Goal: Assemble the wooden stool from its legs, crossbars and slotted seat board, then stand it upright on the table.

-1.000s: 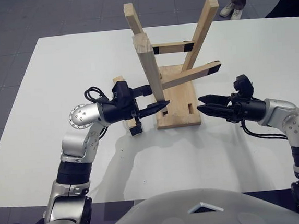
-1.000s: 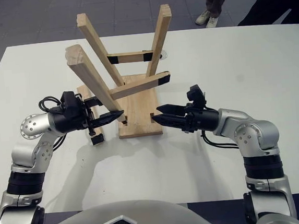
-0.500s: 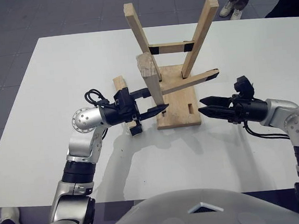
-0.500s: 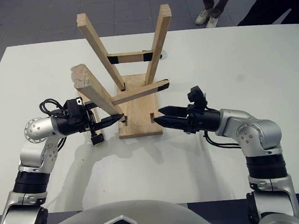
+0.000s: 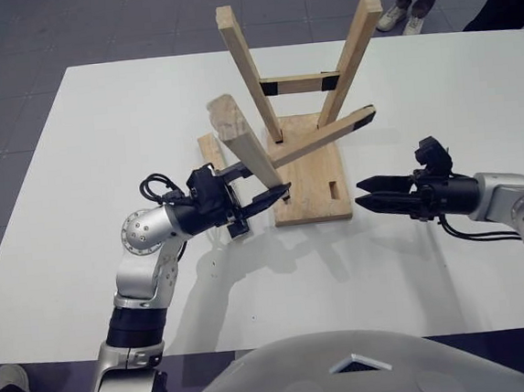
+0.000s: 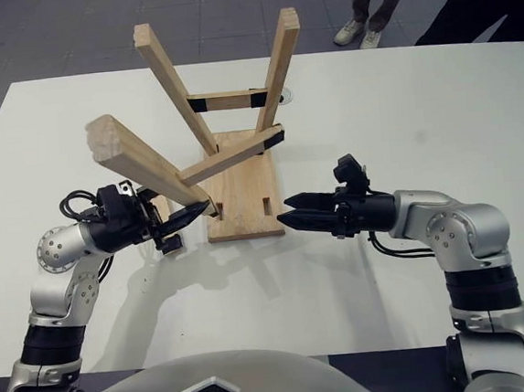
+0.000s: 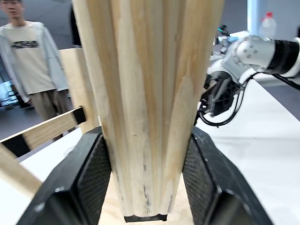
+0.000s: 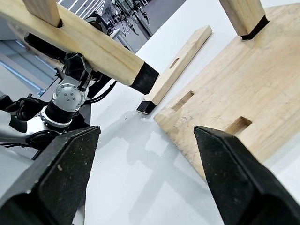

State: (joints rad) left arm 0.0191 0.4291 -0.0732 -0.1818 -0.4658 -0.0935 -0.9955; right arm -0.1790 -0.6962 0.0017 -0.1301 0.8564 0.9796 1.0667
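The seat board (image 5: 319, 165) lay flat on the white table (image 5: 100, 128). Two legs (image 5: 246, 69) stood in its far slots, pointing up and leaning apart. A crossbar (image 5: 300, 83) with black ends joined them.

A third leg (image 5: 242, 145) was clamped near its lower end between the fingers of the left gripper (image 5: 278, 193). The jaws were pressed on both sides of it. From the jaws this leg rose tilted, and its free end leaned away from the board. Its foot was just at the near left corner of the board. A second crossbar (image 5: 321, 136) ran from this leg over the board, with its black tip in the air.

A loose wooden piece (image 5: 209, 151) lay on the table just beside the left gripper.

The right gripper (image 5: 363, 194) hung low near the board's right side, apart from it. Its jaws were spread and held nothing, and they pointed at the two near slots (image 5: 333, 189).
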